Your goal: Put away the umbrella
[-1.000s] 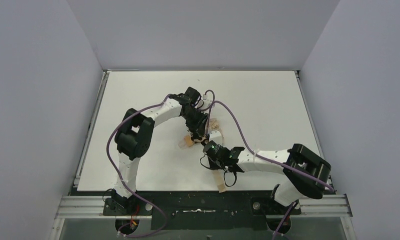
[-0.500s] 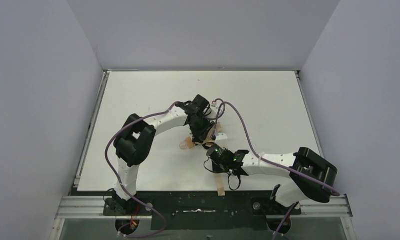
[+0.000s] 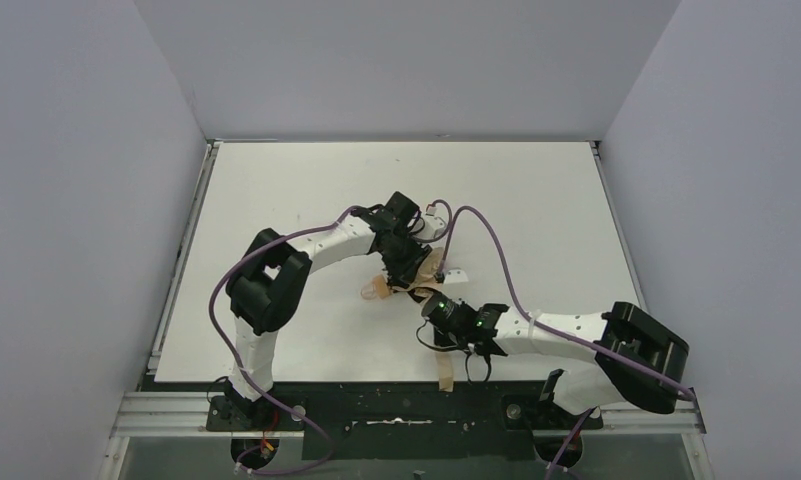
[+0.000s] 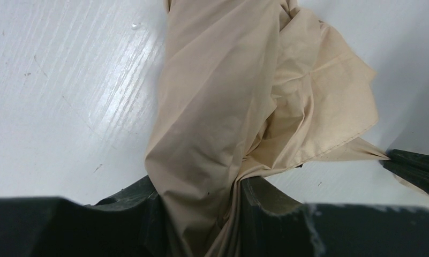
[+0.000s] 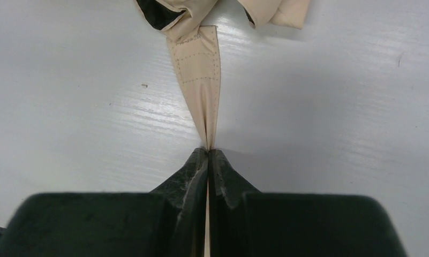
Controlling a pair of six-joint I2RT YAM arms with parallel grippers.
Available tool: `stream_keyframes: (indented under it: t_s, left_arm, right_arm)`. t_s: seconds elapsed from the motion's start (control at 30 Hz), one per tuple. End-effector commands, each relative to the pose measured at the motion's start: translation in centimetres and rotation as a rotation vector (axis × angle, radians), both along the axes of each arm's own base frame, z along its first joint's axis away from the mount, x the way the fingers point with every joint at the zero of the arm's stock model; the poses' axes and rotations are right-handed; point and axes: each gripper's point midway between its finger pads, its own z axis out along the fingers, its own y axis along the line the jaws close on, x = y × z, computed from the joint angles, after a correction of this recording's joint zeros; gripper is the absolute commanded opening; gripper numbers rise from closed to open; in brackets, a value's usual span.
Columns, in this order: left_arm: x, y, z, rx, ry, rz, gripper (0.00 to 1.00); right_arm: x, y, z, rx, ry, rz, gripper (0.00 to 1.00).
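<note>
The left gripper (image 4: 201,199) clamps the bunched umbrella (image 4: 223,91), while the right gripper (image 5: 208,156) pinches its strap (image 5: 197,75), which runs straight ahead from those fingertips to the canopy folds.

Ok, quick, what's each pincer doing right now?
Left pincer: closed on the umbrella canopy.
Right pincer: closed on the umbrella strap.
</note>
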Motion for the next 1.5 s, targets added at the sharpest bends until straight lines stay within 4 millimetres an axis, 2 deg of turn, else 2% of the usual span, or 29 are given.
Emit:
stream_keyframes:
  t_s: [0.0, 0.1, 0.17, 0.23, 0.33, 0.43, 0.5, 0.6, 0.8, 0.93, 1.03, 1.2, 1.27, 1.3, 1.47]
  left_arm:
    - [4.1, 3.8, -3.1, 0.157, -0.152, 0.061, 0.0]
    - [3.5, 3.8, -3.7, 0.19, -0.167, 0.024, 0.0]
    - [2.9, 3.7, -4.1, 0.197, -0.172, -0.007, 0.0]
    - [2.5, 3.5, -4.1, 0.198, -0.174, -0.025, 0.0]
    - [1.9, 3.2, -3.9, 0.182, -0.174, -0.06, 0.0]
    - [1.6, 3.0, -3.5, 0.18, -0.188, -0.085, 0.0]
    - [1.5, 2.8, -3.1, 0.171, -0.201, -0.104, 0.0]
    - [1.2, 2.3, -2.4, 0.174, -0.23, -0.14, 0.0]
    - [1.9, 1.9, -1.6, 0.189, -0.295, -0.168, 0.0]
    - [1.8, 1.0, -1.2, 0.225, -0.375, -0.239, 0.0]
    - [1.9, 0.2, -0.7, 0.253, -0.501, -0.29, 0.0]
    - [0.3, -1.1, -1.3, 0.202, -0.601, -0.441, 0.0]
    - [-0.1, -1.2, -1.7, 0.205, -0.633, -0.489, 0.0]
    - [-0.1, -1.3, -1.7, 0.2, -0.657, -0.509, 0.0]
    - [-0.4, -1.4, -2.0, 0.181, -0.72, -0.553, 0.0]
  right_arm:
    - [-8.1, -7.7, -3.6, -0.293, 0.309, 0.087, 0.0]
    - [-7.1, -6.0, -2.5, -0.226, 0.258, 0.119, 0.0]
    - [-5.9, -4.9, -0.7, -0.179, 0.191, 0.134, 0.15]
    - [-3.9, -4.0, 2.2, -0.135, 0.078, 0.13, 0.33]
    - [-1.3, -4.1, 7.0, -0.073, -0.089, 0.089, 0.46]
    - [0.9, -6.3, 11.4, -0.024, -0.225, -0.005, 0.57]
    - [2.3, -8.2, 13.0, -0.011, -0.278, -0.077, 0.6]
    - [4.9, -11.3, 14.8, -0.014, -0.316, -0.196, 0.63]
    - [10.2, -13.8, 18.4, 0.054, -0.427, -0.296, 0.65]
    - [14.4, -15.2, 19.8, 0.058, -0.502, -0.334, 0.66]
    - [17.2, -15.6, 20.4, 0.079, -0.559, -0.328, 0.66]
    - [21.2, -15.4, 20.2, 0.201, -0.6, -0.255, 0.65]
    - [22.6, -14.8, 20.1, 0.238, -0.611, -0.179, 0.66]
    - [23.1, -14.3, 19.5, 0.24, -0.592, -0.131, 0.66]
    - [23.7, -10.8, 16.8, 0.272, -0.458, 0.144, 0.72]
